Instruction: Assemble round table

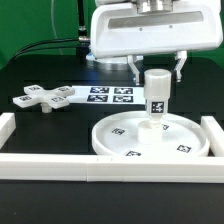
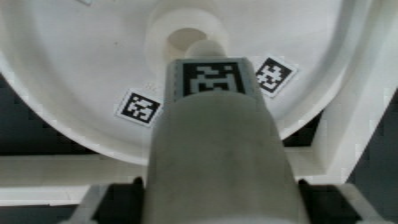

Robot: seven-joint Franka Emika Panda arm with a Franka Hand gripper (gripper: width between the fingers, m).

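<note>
- The cylinder leg point(image 1: 157, 98) is held just above the central hub of the rimmed disc point(image 1: 115, 140). The disc is lying on the worktop point(image 1: 40, 65), near and at the exterior view's right, and it is sitting in the corner of the border rails point(image 1: 60, 165), seemingly so it cannot slide.
- The fingers point(image 1: 136, 68) are closed on either side of the leg's top, pinching it.
- The cross-shaped foot point(image 1: 43, 97) is lying at the exterior view's left beside the marker board point(image 1: 110, 95), probably waiting to go onto the leg.
</note>
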